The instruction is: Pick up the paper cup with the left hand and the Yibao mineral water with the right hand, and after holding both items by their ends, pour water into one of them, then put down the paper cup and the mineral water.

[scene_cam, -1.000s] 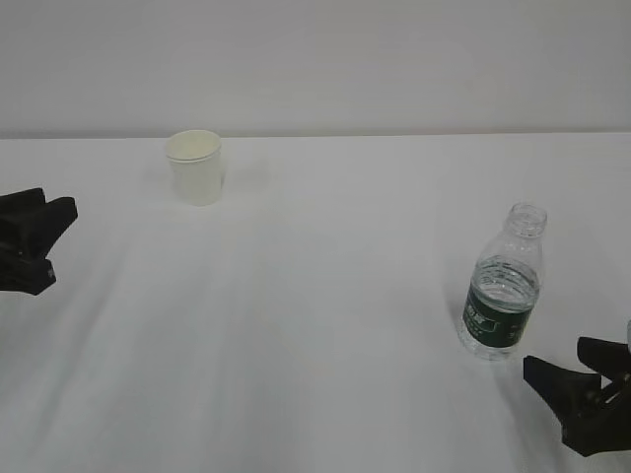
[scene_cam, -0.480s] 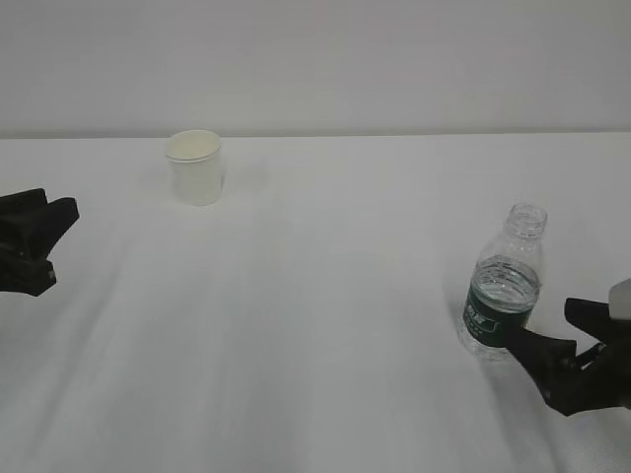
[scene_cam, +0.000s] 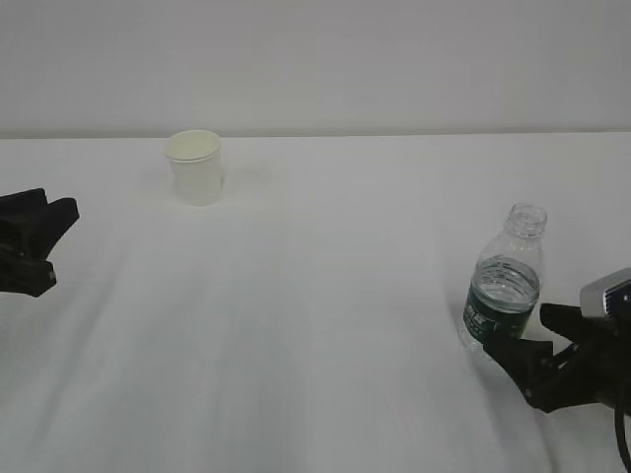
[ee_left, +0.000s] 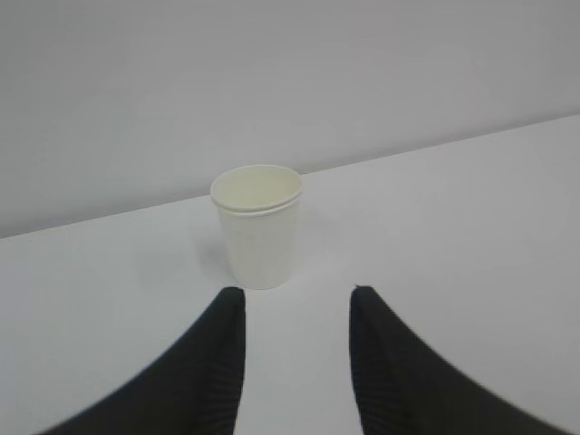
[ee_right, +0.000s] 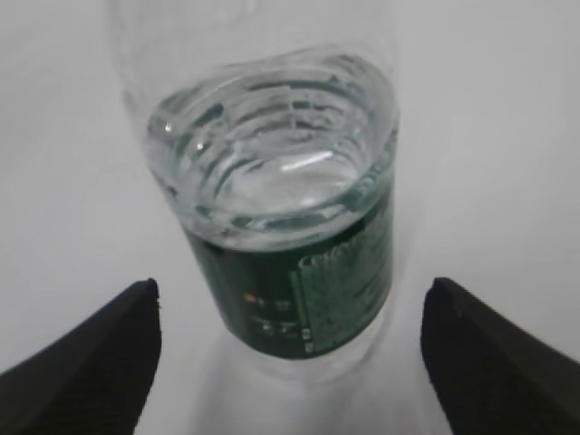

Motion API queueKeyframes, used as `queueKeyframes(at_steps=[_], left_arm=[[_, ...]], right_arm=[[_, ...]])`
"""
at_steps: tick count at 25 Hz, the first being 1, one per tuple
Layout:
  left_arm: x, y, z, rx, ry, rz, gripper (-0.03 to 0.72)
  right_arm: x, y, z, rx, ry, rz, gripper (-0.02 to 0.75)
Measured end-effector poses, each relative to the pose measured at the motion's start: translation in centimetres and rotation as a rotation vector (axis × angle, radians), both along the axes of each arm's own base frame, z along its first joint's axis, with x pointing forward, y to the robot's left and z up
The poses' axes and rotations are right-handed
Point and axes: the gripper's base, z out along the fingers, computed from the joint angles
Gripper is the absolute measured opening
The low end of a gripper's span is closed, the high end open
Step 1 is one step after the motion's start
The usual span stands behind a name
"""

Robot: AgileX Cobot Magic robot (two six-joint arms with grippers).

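The white paper cup (scene_cam: 195,166) stands upright at the back left of the white table; in the left wrist view the cup (ee_left: 259,225) is ahead of my open, empty left gripper (ee_left: 297,294), apart from it. My left gripper (scene_cam: 51,229) rests at the table's left edge. The clear Yibao mineral water (scene_cam: 504,286), uncapped with a dark green label, stands at the front right. My right gripper (scene_cam: 527,333) is open right beside its base. In the right wrist view the bottle (ee_right: 281,227) stands just ahead of the wide-open fingers (ee_right: 288,288), not touched.
The white table (scene_cam: 325,296) runs back to a plain pale wall (scene_cam: 315,59). Only the cup and bottle stand on it.
My right gripper has moved left from the front right corner until its open fingers are beside the bottle's base. The left gripper, cup and bottle have not moved.
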Motion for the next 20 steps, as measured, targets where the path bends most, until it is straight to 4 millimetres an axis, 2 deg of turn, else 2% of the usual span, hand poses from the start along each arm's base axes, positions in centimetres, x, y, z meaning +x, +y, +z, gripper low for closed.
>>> queueKeyframes(at_steps=[13,20], left_arm=[[0.0,0.0,0.0,0.013,-0.006,-0.001,0.276],[0.0,0.0,0.0,0.022,-0.009,-0.002,0.276]], right_arm=[[2.3,0.1,0.6,0.02,-0.066,0.022,0.687],[3.2,0.3,-1.2,0.057,-0.003,0.041,0.687]])
